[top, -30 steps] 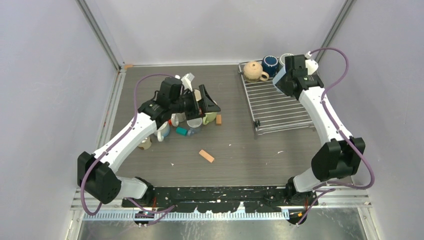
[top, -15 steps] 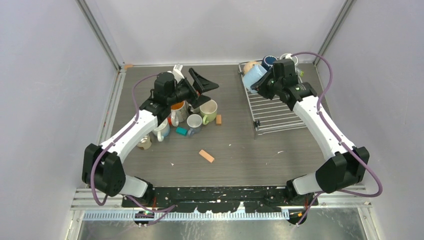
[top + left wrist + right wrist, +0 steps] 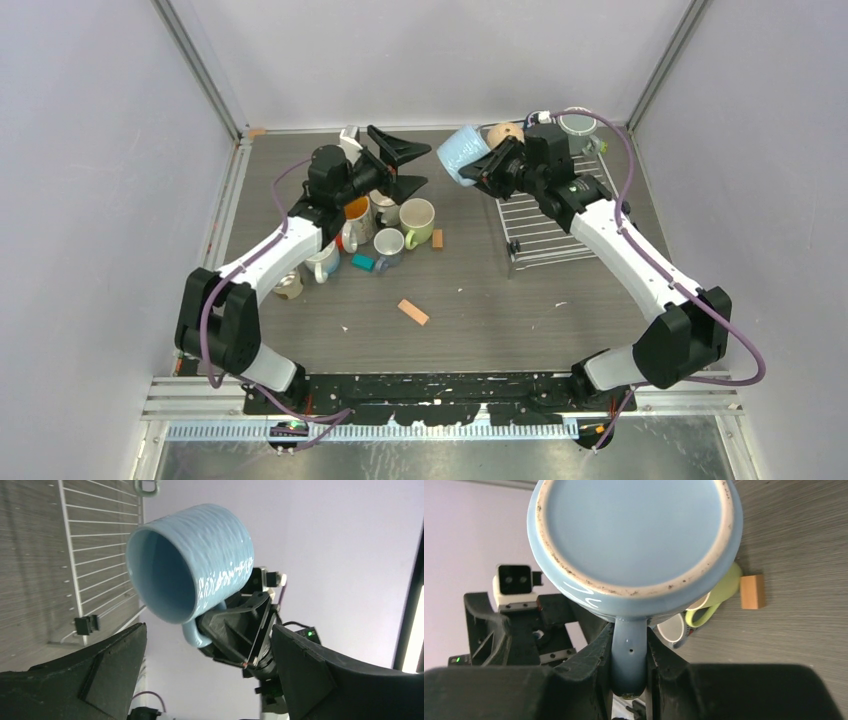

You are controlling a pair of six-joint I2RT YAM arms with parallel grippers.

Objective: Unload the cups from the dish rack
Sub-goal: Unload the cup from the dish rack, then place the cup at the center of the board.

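Observation:
My right gripper (image 3: 488,168) is shut on the handle of a light blue mug (image 3: 462,152) and holds it in the air left of the dish rack (image 3: 550,215), mouth towards my left gripper. The right wrist view shows the mug's base (image 3: 634,535) with its handle (image 3: 629,655) pinched between my fingers. My left gripper (image 3: 408,166) is open and empty, raised just left of the mug. In the left wrist view the mug (image 3: 190,565) hangs beyond my spread fingers (image 3: 100,672). A tan mug (image 3: 505,133) and a grey-rimmed mug (image 3: 577,124) stay at the rack's far end.
Several mugs stand grouped on the table under my left arm: orange-lined (image 3: 355,213), white (image 3: 386,208), lime green (image 3: 420,220), grey (image 3: 388,246) and a small metallic one (image 3: 290,286). Small blocks (image 3: 412,312) lie near them.
My right gripper has lifted the light blue mug off the rack and carried it left. My left gripper has risen from the mug group and turned towards it, open.

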